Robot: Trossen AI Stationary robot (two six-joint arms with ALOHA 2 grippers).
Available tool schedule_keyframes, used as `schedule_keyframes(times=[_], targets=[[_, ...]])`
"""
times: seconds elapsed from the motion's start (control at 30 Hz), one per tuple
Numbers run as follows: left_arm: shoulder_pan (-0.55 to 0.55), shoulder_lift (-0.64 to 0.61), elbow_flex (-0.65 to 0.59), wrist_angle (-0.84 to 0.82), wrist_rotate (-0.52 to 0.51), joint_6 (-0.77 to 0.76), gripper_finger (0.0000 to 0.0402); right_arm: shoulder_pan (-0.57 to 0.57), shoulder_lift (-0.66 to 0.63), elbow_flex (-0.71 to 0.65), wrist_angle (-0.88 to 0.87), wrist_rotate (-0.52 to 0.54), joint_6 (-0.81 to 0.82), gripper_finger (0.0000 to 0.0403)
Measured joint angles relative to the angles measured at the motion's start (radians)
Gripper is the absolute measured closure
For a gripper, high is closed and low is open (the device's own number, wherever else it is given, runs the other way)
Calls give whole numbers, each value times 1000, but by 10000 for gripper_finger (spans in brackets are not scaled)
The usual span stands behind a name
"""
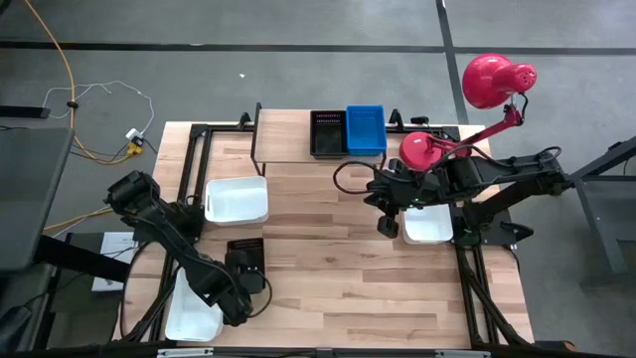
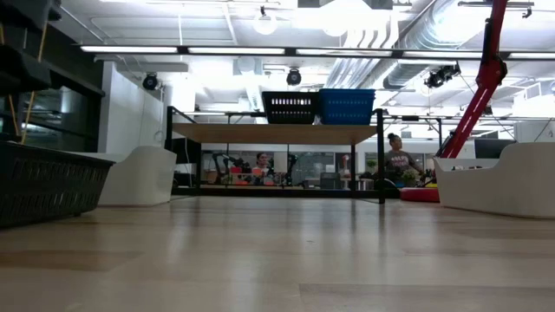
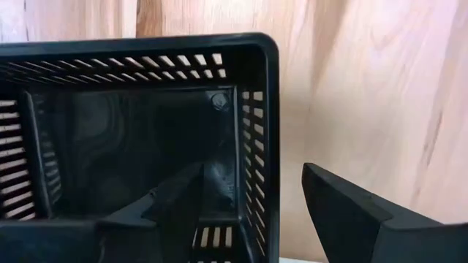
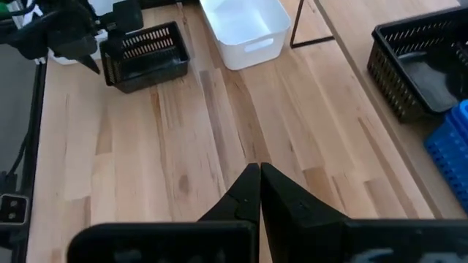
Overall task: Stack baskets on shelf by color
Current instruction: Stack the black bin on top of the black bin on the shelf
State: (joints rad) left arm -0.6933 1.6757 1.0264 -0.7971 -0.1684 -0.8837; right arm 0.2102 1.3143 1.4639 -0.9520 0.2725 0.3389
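Note:
A black slotted basket (image 1: 245, 257) (image 3: 131, 131) stands on the table near its front left. My left gripper (image 1: 248, 282) (image 3: 252, 208) is open at the basket's near end. One finger is inside the basket and one outside, on either side of a side wall (image 3: 256, 146), with a gap to each. My right gripper (image 1: 388, 221) (image 4: 259, 191) is shut and hovers over bare wood at the table's middle right. The shelf (image 1: 293, 139) (image 2: 277, 132) stands at the far edge and carries a black basket (image 1: 327, 132) and a blue basket (image 1: 365, 129) side by side.
Three white baskets rest on the table: one (image 1: 237, 199) left of centre near the shelf, one (image 1: 194, 313) at the front left corner, one (image 1: 429, 225) under my right arm. A red lamp (image 1: 492, 80) stands at the far right. People sit in the room beyond.

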Motion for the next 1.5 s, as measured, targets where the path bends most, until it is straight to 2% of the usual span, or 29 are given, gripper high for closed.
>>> schedule_keyframes(times=[0.13, 0.27, 0.53, 0.67, 0.83, 0.97, 1.1, 1.5], targets=[[1, 15, 0, 1, -7, -2, 181, 0, -44, -22, 0, -44, 14, 403], [7, 14, 0, 1, -19, -3, 181, 12, -137, -112, 46, -39, 87, 403], [13, 14, 0, -4, -22, 4, 181, 73, -410, -496, 480, -40, 267, 403], [13, 14, 0, -3, -23, 4, 181, 61, -480, -610, 641, -27, 253, 403], [13, 13, 0, -3, -26, -5, 181, -26, -506, -625, 667, 18, 154, 403], [14, 13, 0, -3, -26, -4, 181, -132, -506, -608, 669, -67, 79, 403], [15, 13, 0, -3, -26, -4, 181, -216, -511, -608, 651, -165, 82, 403], [15, 14, 0, 38, -16, -30, 188, -237, -518, -608, 642, -187, 82, 403]])
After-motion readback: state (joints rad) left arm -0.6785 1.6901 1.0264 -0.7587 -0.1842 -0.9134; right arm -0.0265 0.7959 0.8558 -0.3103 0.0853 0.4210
